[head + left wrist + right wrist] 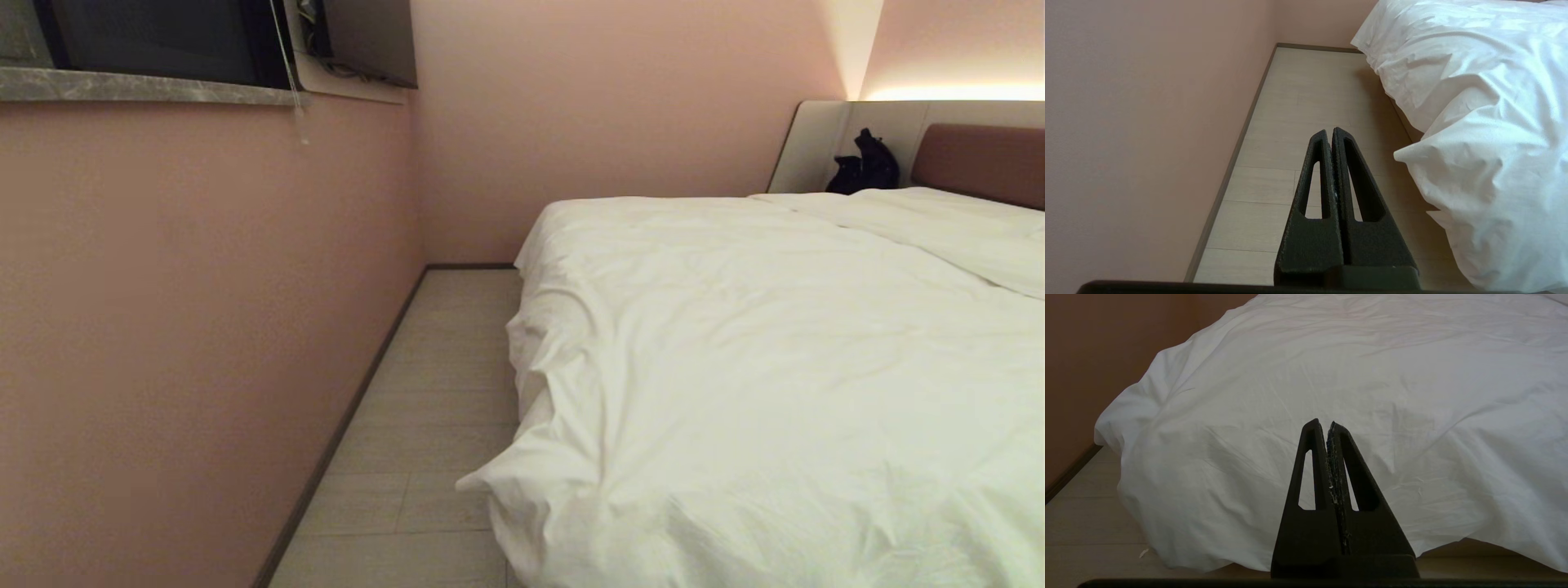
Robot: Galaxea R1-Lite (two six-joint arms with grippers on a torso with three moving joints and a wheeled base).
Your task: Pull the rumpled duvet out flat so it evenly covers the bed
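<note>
Filling the right of the head view: the bed (984, 163), reddish-brown headboard on a pale panel, almost wholly under the duvet (775, 367). Duvet: white, puffy, creased, spread over the mattress; its near left corner bunches and droops over the bed edge toward the floor (424, 425). Pink wall (188, 310) to the left, a narrow floor strip between it and the bed. Black object (864, 163) beside the headboard; kind not discernible. No legible writing or labels. Left gripper (1331, 131): fingers pressed together, empty, over the floor, duvet corner just beside them. Right gripper (1323, 424): fingers pressed together, empty, pointing at the duvet's hanging edge, apart from it.
</note>
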